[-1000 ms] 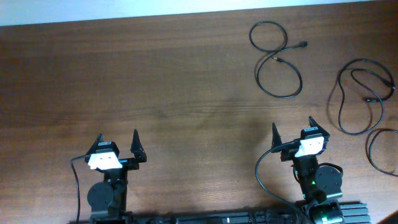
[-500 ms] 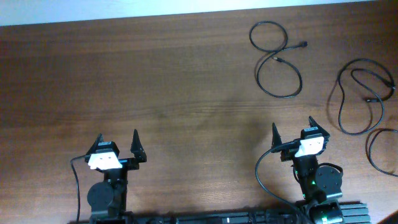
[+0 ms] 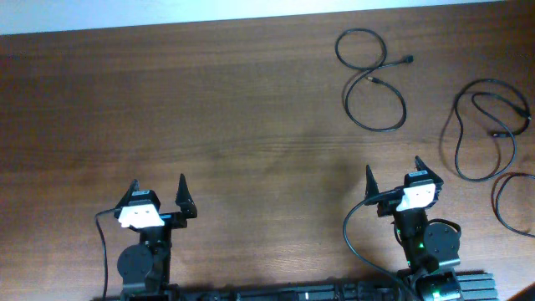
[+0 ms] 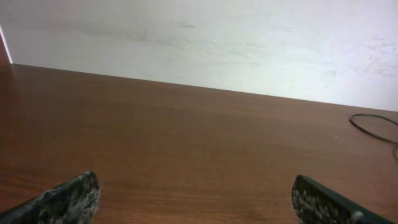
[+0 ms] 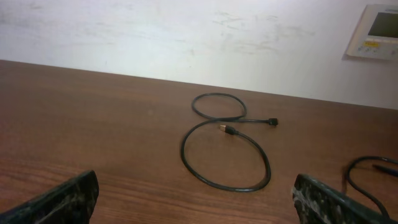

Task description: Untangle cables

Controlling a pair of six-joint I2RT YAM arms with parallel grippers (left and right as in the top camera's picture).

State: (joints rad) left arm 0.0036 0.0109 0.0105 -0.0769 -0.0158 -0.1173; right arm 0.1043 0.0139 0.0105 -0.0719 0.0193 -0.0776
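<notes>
Plainly, both arms sit at the near edge of the worktop (image 3: 251, 125). The right claw (image 3: 393, 167) is spread as wide as it goes and grips nothing. The left claw (image 3: 157, 186), well off to its left, is just as wide and just as empty.

No knot shows; the cables lie as three separate cords, all on the right claw's side. Nearest is a loop (image 3: 496, 201) just to its right, cut off by the overhead picture's border, so its full run cannot be told. Beyond that, to the right and farther out, lies a long cord (image 3: 456, 150) that doubles back inside its own curve. Farthest, ahead of the right claw and slightly left, is a figure-eight cable (image 3: 348, 99) with both plug ends free.

My judgement is that the doubled cord is the one left to open out. The right claw should pinch a single strand near a plug and lift only a little. It should draw toward the bare wood on its left, so no neighbouring cord is snagged.

The far edge runs close behind the figure-eight cable, meeting a white wall. Pulls should therefore come inward, not outward.
</notes>
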